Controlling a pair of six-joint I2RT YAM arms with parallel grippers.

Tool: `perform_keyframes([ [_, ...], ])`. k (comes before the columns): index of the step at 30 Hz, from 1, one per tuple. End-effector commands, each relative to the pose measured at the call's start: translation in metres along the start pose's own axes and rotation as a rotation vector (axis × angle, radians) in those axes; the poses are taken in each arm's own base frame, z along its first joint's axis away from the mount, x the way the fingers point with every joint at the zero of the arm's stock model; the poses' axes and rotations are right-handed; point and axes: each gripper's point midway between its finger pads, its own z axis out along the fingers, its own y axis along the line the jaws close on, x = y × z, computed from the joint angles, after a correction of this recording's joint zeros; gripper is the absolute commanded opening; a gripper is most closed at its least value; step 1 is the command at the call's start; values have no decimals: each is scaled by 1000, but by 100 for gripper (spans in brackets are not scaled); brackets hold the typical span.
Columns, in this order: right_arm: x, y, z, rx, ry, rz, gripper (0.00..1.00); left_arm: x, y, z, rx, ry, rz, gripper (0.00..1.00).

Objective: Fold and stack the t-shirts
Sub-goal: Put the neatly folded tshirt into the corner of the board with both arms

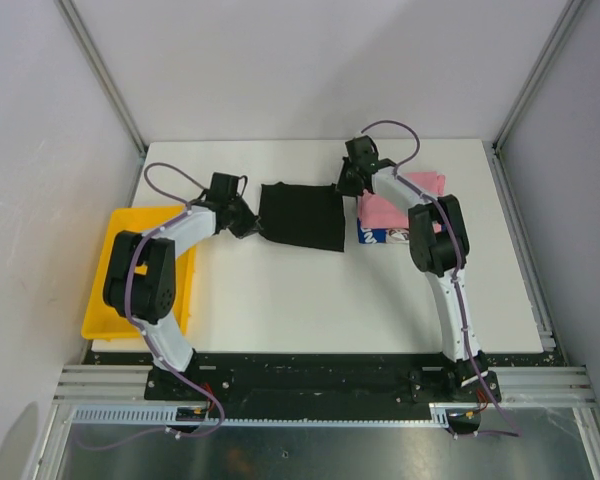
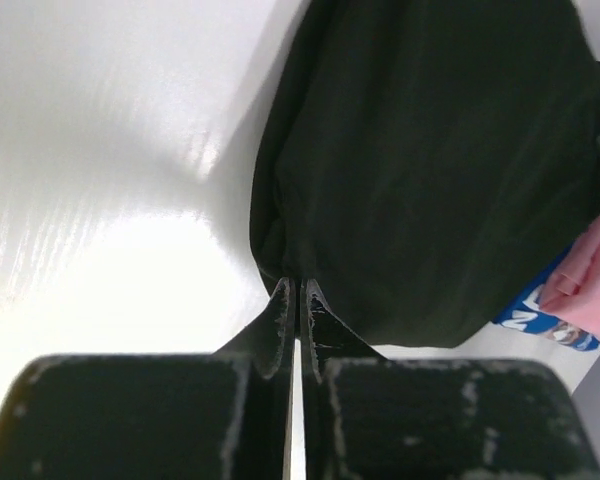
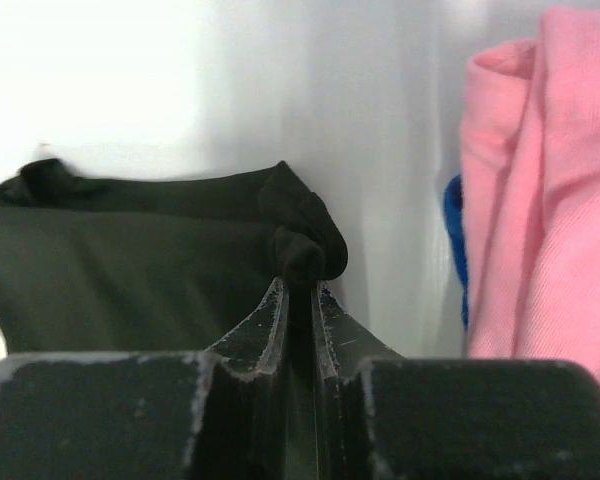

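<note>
Closest in, the left arm (image 1: 145, 280) and right arm (image 1: 450, 290) rise from the near edge of the white table (image 1: 310, 300). One yellow tray (image 1: 95, 305) lies far left, partly hidden under the left arm. Left gripper (image 2: 298, 290): jaws pressed together on the left edge of the black t-shirt (image 1: 302, 215), which lies mid-table, one of three shirts. Right gripper (image 3: 300, 285): jaws nearly closed, pinching a bunched fold at its far right corner. Just right of it, the pink t-shirt (image 1: 382, 212) lies on the blue-and-white t-shirt (image 1: 380, 236), with the right arm crossing over both.
</note>
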Motion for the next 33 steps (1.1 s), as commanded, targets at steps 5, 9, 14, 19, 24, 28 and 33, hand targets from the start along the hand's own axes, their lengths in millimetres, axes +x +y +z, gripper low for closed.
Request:
perform_keyframes([
  [5,-34,60,-71,-65,-143,-104,0,-28,-46,-41,121,-110,79,0],
  [9,-27,69,-79,-72,-148,-123,0,-26,-49,-44,132,-104,81,0],
  [14,-19,73,-80,-70,-137,-136,0,-25,-50,-46,141,-98,82,0],
  [19,-19,82,-88,-82,-148,-153,0,-26,-56,-51,164,-97,86,0],
  [24,-27,91,-101,-95,-172,-157,0,-27,-67,-59,200,-98,97,0],
  [28,-36,94,-112,-99,-195,-159,0,-30,-80,-69,236,-109,115,0],
  [33,-52,95,-127,-99,-225,-157,0,-32,-97,-79,278,-120,129,0],
])
